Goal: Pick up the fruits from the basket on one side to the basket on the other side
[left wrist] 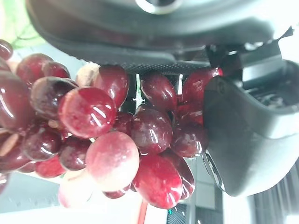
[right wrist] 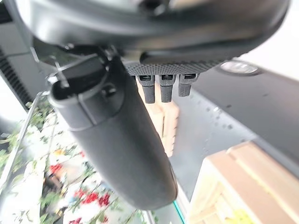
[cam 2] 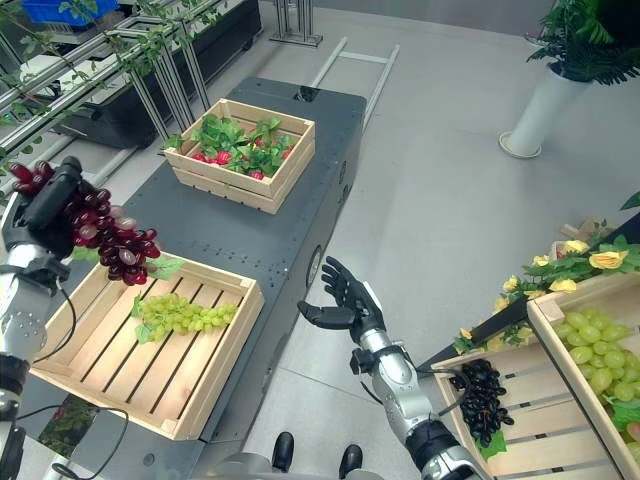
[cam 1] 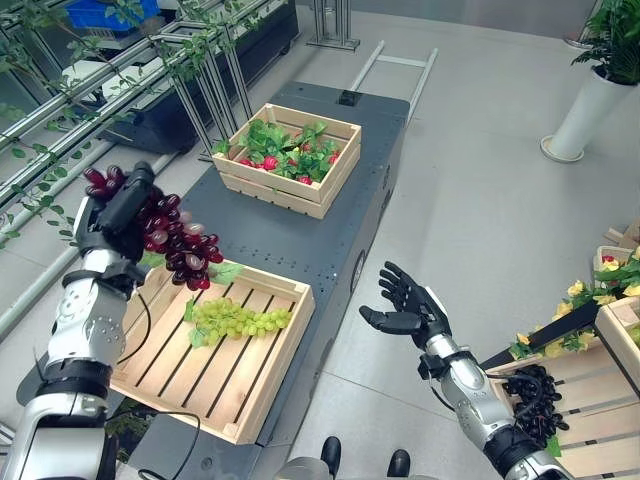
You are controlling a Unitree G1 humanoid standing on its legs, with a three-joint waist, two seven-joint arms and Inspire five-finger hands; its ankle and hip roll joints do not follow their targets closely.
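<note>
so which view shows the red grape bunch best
The left eye view: the whole dark red grape bunch hangs from the left robot hand above the near wooden slatted crate. The right eye view shows it similarly; the left wrist view shows close-up grapes against that hand.

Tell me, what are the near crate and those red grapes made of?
The near crate looks like pale unfinished wood: slats with visible grain. The red grapes in the left hand are glossy with sharp highlights; possibly plastic, though real fruit can't be ruled out.
</note>
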